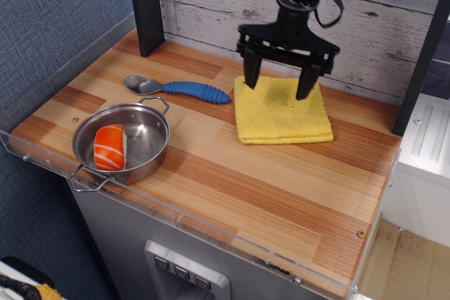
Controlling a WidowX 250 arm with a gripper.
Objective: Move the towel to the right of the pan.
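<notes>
The bright yellow folded towel (pixel 283 113) lies flat on the wooden counter at the back right. The shiny steel pan (pixel 125 141) with two wire loop handles sits at the front left and holds an orange and white salmon piece (pixel 110 147). My black gripper (pixel 278 84) hangs over the towel's back half with its two fingers spread wide and nothing between them. The fingertips (pixel 251 79) stand just above or at the towel's back edge; I cannot tell if they touch it.
A metal spoon with a blue handle (pixel 180 88) lies behind the pan, left of the towel. A dark post (pixel 145 6) stands at the back left. A clear plastic rim (pixel 176 210) runs along the counter's front edge. A plank wall (pixel 365 26) closes the back.
</notes>
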